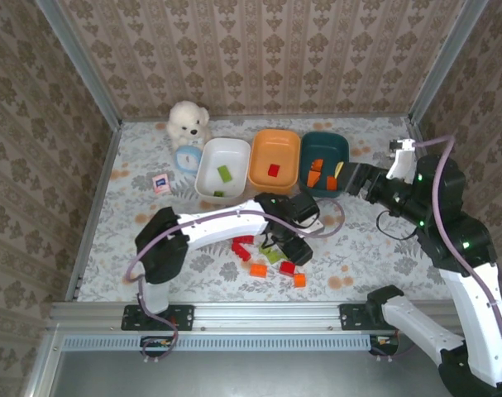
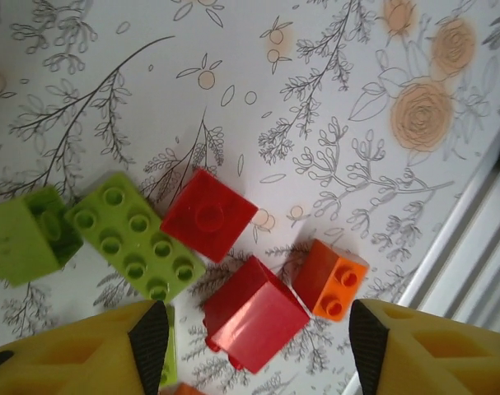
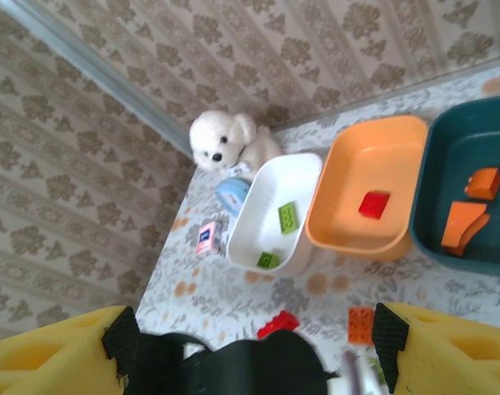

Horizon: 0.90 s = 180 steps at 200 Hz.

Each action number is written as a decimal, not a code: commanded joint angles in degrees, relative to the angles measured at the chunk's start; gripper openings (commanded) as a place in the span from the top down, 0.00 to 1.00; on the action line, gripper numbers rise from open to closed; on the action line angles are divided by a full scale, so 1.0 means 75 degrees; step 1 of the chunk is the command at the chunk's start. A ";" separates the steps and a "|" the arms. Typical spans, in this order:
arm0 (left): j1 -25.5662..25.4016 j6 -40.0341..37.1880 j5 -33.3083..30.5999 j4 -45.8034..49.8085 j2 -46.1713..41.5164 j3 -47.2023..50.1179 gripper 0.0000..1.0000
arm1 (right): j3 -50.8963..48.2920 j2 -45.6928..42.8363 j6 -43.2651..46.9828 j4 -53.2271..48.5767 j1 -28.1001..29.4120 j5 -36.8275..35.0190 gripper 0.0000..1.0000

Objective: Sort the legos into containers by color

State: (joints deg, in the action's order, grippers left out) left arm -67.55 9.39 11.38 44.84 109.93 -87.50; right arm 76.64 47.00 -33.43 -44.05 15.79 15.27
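Three containers stand in a row at the back: a white dish (image 1: 234, 157) with two green legos, an orange dish (image 1: 275, 145) with a red lego (image 1: 273, 170), and a teal dish (image 1: 325, 145) with orange legos (image 1: 315, 169). Loose red, orange and green legos (image 1: 257, 270) lie near the front. My left gripper (image 1: 288, 246) hangs open over them. A red brick (image 2: 258, 317) lies between its fingers, touching neither, with an orange brick (image 2: 332, 278), another red one (image 2: 208, 216) and green bricks (image 2: 134, 234) close by. My right gripper (image 1: 350, 178) is open beside the teal dish and holds nothing.
A white plush toy (image 1: 188, 122), a small blue clock (image 1: 188, 157) and a pink card (image 1: 160, 183) sit left of the white dish. The metal rail (image 1: 251, 313) runs along the front edge. The left arm (image 3: 233, 366) lies below the right wrist camera.
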 commanded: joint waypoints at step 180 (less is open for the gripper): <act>-0.0679 -0.1717 -0.2434 0.0678 0.1894 -0.1394 0.38 | 0.0142 -0.0091 -0.0150 -0.0426 -0.0035 0.0566 0.21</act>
State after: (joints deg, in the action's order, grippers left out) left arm -71.79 -1.74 -4.95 49.67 123.17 -97.06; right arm 76.44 46.09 -33.50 -45.54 15.75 18.50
